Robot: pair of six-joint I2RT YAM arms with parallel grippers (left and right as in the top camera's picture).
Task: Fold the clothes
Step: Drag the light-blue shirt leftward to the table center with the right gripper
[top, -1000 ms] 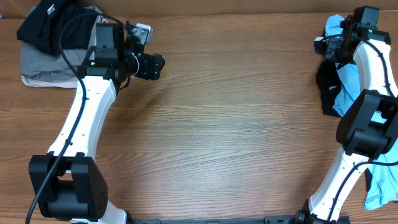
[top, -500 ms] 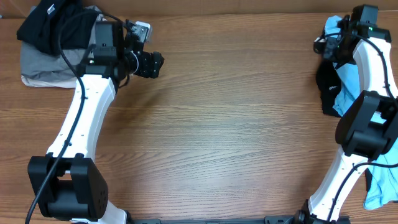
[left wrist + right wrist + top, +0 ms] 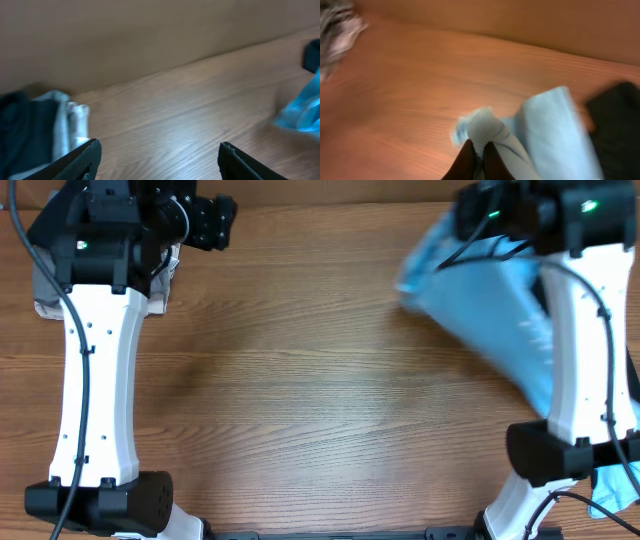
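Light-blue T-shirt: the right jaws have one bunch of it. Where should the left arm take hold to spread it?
Probably the loose left edge of the light-blue T-shirt, toward the middle. The right gripper pinches a bunched fold at the far end and the cloth trails to the near right, leaving that edge free. Bring the open left gripper in low from the left. Blur hides the hems.

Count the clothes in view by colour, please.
Light-blue: 1 (T-shirt)
Black: 2 (left black garment, right black garment)
Grey: 1 (grey garment)
Total: 4
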